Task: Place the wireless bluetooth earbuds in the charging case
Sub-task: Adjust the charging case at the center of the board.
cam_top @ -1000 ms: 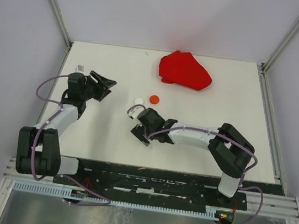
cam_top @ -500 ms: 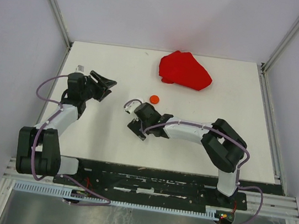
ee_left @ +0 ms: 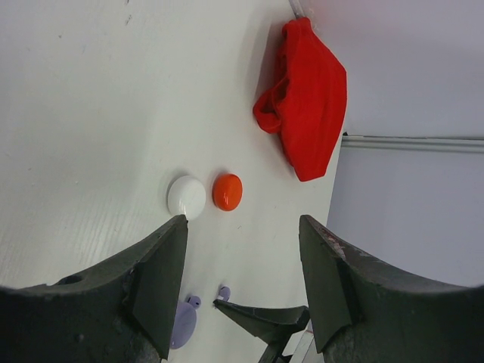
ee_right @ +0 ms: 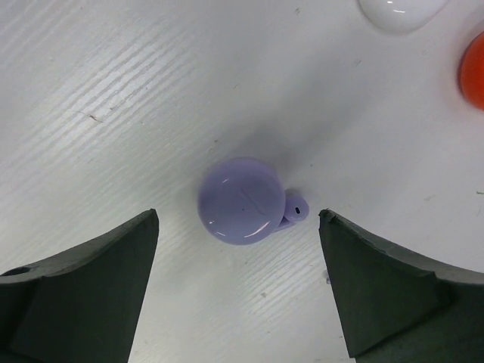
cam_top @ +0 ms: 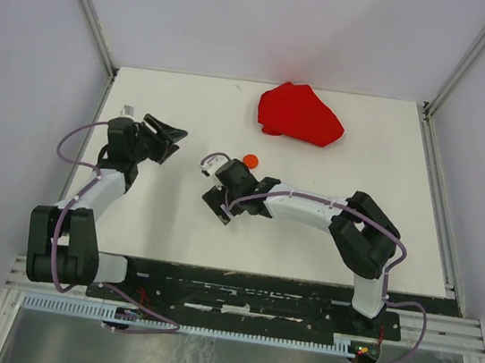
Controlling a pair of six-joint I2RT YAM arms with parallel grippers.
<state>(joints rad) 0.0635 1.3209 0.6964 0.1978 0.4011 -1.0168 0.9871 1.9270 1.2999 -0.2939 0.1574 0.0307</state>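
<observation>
A round lilac charging case [ee_right: 242, 200] lies shut on the white table with a lilac earbud [ee_right: 296, 208] touching its right side. My right gripper [ee_right: 238, 227] is open and hovers above them, one jaw on either side, touching nothing. In the left wrist view the lilac case [ee_left: 181, 325] shows with two lilac earbuds [ee_left: 193, 301] [ee_left: 224, 293] beside it. My left gripper [ee_left: 242, 227] is open and empty, held off to the left [cam_top: 169, 138]. In the top view my right gripper [cam_top: 213, 185] hides the lilac case and earbuds.
A white round case [ee_left: 186, 197] and an orange round case [ee_left: 227, 191] lie side by side beyond the lilac one; the orange one shows in the top view [cam_top: 250, 159]. A crumpled red cloth [cam_top: 299, 113] lies at the back of the table.
My right gripper has moved up and to the left over the table and now covers the white case in the top view. The left arm has barely moved.
</observation>
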